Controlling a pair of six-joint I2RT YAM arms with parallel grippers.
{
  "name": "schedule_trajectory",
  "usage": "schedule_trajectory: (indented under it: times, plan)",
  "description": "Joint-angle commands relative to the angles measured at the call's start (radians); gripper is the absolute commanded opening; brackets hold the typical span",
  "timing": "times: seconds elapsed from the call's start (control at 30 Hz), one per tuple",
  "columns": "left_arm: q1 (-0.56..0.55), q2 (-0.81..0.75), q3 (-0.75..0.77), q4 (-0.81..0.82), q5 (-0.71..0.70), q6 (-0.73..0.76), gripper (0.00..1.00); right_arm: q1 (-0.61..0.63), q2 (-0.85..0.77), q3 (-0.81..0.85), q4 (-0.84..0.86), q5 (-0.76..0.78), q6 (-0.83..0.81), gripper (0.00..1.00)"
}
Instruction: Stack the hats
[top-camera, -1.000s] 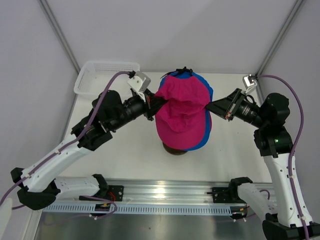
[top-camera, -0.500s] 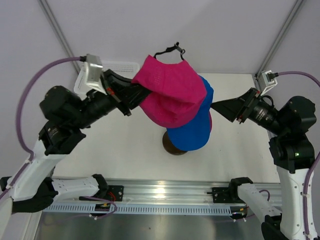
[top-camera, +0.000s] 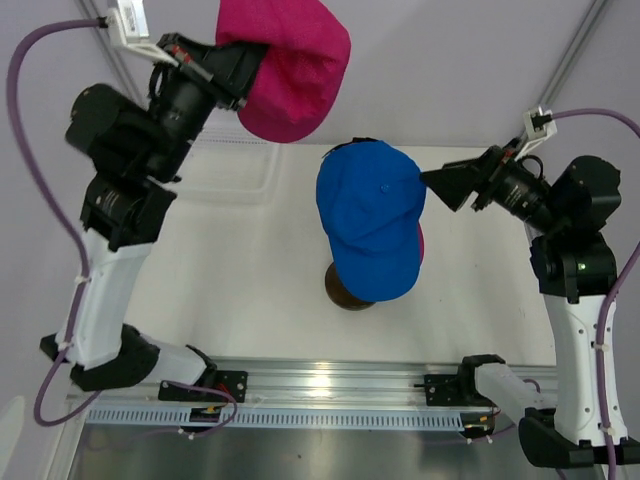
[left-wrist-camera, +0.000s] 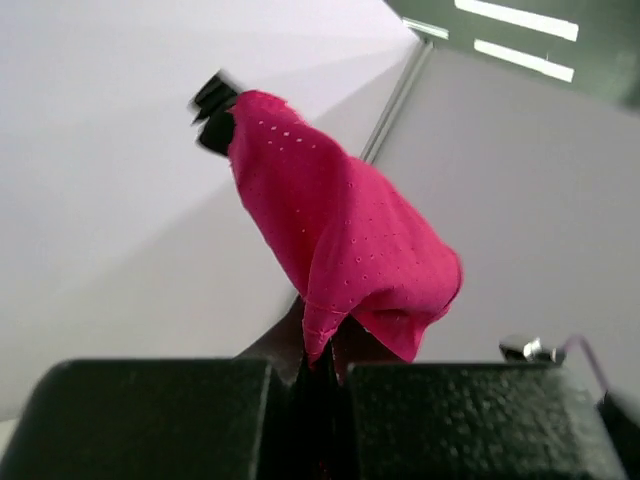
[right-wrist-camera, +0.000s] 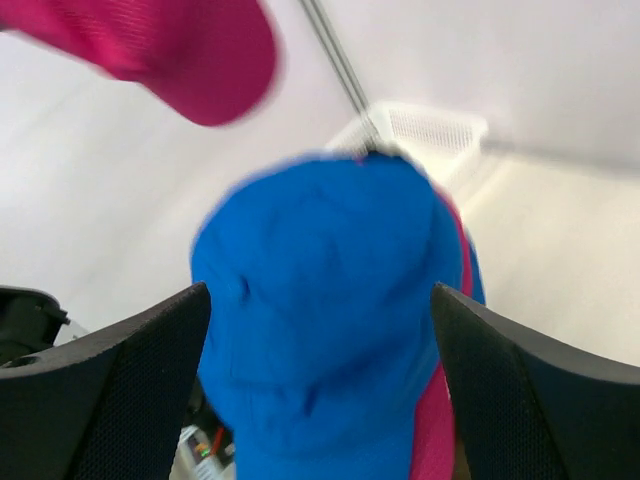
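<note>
Limp magenta hat (top-camera: 285, 65) clamped high in left end effector (left-wrist-camera: 320, 375), blue hat (top-camera: 370, 225) over middle of counter (top-camera: 250, 270), brim nearward, right end effector (top-camera: 435, 182) spread apart beside it

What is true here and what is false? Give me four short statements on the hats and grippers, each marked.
1. The left gripper is shut on a pink hat held high in the air. True.
2. The right gripper clamps the blue hat. False: its jaws stand open, holding nothing.
3. The blue hat tops the pile. True.
4. No other hat lies under it. False: a second pink hat shows its edge beneath.
</note>
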Motion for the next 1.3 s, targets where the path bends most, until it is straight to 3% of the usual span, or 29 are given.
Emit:
schedule_trajectory:
  times: [0.0, 0.17, 0.27, 0.4, 0.47, 0.6, 0.7, 0.9, 1.27]
  plan:
    - [0.014, 0.12, 0.15, 0.015, -0.183, -0.261, 0.01, -0.019, 0.094, 0.058, 0.41, -0.107, -0.005, 0.94]
    - [0.027, 0.181, 0.037, 0.042, -0.326, -0.59, 0.01, -0.054, 0.314, 0.136, 0.749, -0.193, 0.139, 0.94]
    - [0.028, 0.203, -0.07, 0.163, -0.366, -0.809, 0.01, -0.078, 0.474, 0.199, 1.046, -0.227, 0.295, 0.94]
    - [0.025, 0.27, -0.131, 0.306, -0.402, -1.122, 0.01, -0.079, 0.654, 0.288, 1.295, -0.23, 0.607, 0.95]
    - [0.022, 0.316, -0.102, 0.407, -0.433, -1.185, 0.01, -0.079, 0.741, 0.295, 1.464, -0.218, 0.72, 0.95]
    - [-0.003, 0.509, 0.068, 0.488, -0.478, -1.308, 0.01, -0.11, 0.841, 0.311, 1.568, -0.152, 0.889, 0.95]
    - [-0.019, 0.606, 0.213, 0.551, -0.517, -1.308, 0.01, -0.127, 0.887, 0.302, 1.64, -0.123, 0.998, 0.95]
    - [-0.05, 0.746, 0.302, 0.691, -0.596, -1.261, 0.01, -0.13, 0.898, 0.242, 1.734, -0.06, 1.127, 0.96]
    - [-0.067, 0.775, 0.293, 0.814, -0.626, -1.23, 0.01, -0.111, 0.841, 0.086, 1.59, -0.065, 1.006, 0.94]
